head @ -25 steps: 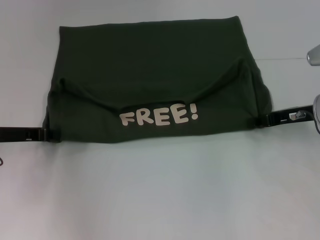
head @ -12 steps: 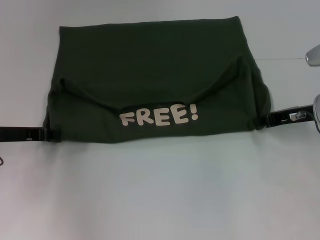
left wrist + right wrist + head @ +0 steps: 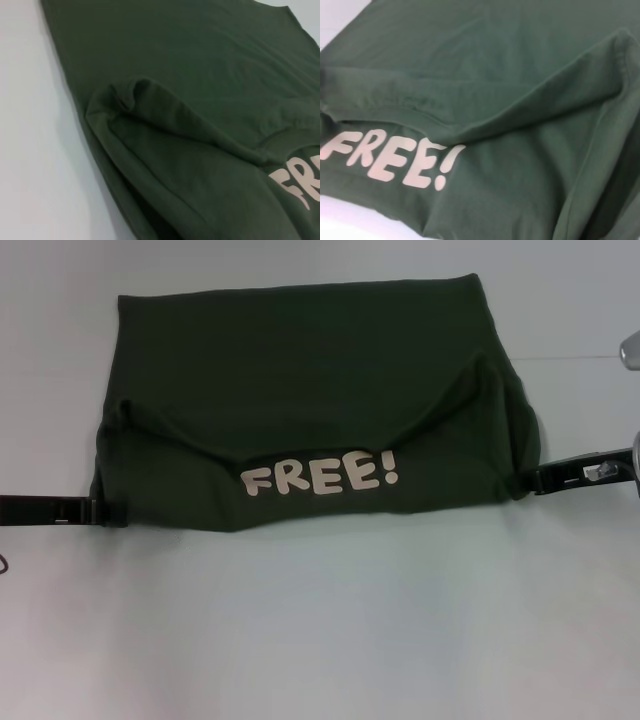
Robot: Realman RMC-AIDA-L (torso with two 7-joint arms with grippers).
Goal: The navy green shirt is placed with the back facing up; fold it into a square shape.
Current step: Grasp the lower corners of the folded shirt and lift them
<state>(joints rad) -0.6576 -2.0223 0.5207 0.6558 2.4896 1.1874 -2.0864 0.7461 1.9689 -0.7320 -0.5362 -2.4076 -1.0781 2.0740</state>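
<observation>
I am holding my left pincer [image 3: 112,512] low at the shirt's [image 3: 300,370] near left corner, its tips buried in the cloth; it looks clamped on the fabric, though I cannot tell for certain. The shirt is lying across the middle of the pale worktop [image 3: 320,640], already partly folded: a flap is turned over toward me, so the "FREE!" lettering [image 3: 320,477] is showing along the near edge, with a sagging crease running above it. At the near right corner my right pincer [image 3: 530,480] is reaching in the same way, seemingly nipping the edge too. To do this fold well, I am judging that both corners should travel together, level and taut, so the crease will come out straight and the flap will land square on the far edge without bunching.
</observation>
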